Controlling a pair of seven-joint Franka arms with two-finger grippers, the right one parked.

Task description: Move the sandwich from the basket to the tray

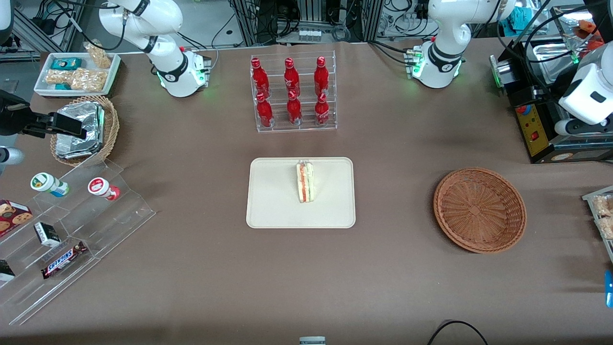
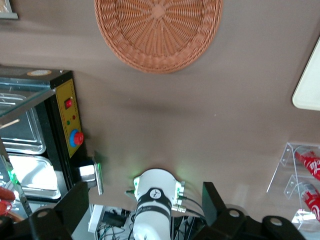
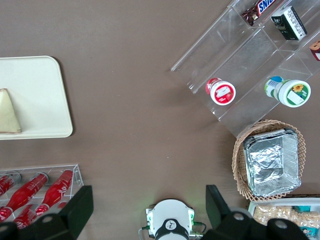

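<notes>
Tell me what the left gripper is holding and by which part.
Nothing. The gripper is open and empty above the table near the basket; the sandwich lies on the tray.

We see gripper [image 2: 145,194] high over own base: two black fingers [image 2: 75,205], wide apart, round grey screws. Arm [image 1: 591,91] white, smooth, round, small dark patch. Base [image 1: 438,62] white, black ring with tiny logo, green lights, cables plugged in.

front: high, whole table | left wrist: downward over basket [image 2: 158,31] | both show tray [image 1: 300,192]
</notes>
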